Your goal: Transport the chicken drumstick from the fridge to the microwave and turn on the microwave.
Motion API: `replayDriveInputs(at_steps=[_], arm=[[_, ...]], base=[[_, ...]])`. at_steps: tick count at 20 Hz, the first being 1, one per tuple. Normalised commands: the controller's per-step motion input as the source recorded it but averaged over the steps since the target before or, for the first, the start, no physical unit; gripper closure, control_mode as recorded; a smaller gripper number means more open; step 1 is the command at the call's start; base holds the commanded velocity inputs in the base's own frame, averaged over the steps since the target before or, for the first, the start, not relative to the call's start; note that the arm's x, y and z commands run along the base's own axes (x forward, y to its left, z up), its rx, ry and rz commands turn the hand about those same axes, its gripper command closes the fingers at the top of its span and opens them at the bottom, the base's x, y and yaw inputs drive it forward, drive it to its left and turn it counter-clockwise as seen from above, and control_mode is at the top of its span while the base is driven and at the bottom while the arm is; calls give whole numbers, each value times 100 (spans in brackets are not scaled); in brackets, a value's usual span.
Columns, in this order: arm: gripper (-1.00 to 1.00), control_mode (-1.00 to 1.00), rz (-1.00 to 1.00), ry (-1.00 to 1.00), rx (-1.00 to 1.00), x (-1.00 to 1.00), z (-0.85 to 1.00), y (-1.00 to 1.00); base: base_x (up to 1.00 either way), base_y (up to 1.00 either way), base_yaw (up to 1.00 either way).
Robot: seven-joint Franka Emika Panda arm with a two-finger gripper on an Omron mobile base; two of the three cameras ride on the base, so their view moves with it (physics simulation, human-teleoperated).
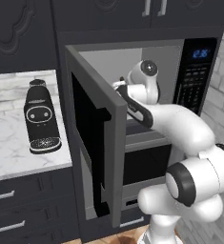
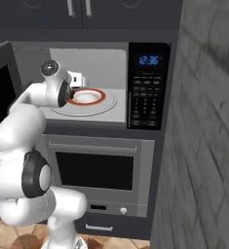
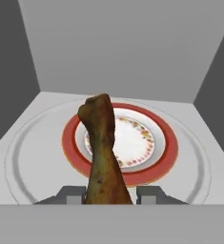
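My gripper (image 3: 108,196) is shut on the chicken drumstick (image 3: 102,152), a golden-brown piece that sticks forward from between the fingers with its knobby end out. It hangs inside the open microwave (image 2: 146,92), just above the near rim of a red-rimmed white plate (image 3: 149,143) on the glass turntable (image 3: 27,152). From the right base view my gripper (image 2: 77,80) is at the cavity's left front, beside the plate (image 2: 89,97). The microwave door (image 1: 92,138) stands swung open to the left. The fridge is out of view.
A black coffee machine (image 1: 41,116) stands on the marble counter (image 1: 8,143) left of the open door. Below the microwave sits a grey oven (image 2: 96,170). A brick wall (image 2: 208,126) closes off the right side. Dark cabinets (image 2: 82,9) hang above.
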Motion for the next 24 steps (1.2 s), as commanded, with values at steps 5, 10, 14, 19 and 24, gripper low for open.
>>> replayDriveInputs(at_steps=[5,10,14,19,24], arm=[[100,-100,0,2,0,47,-19,3],[100,-100,0,3,0,37,-20,5],[100,-100,0,3,0,36,-24,8],[100,-100,0,2,0,35,-20,7],[100,-100,0,0,0,37,-9,0]], base=[[0,0,0],[0,0,0],[0,0,0],[0,0,0],[0,0,0]])
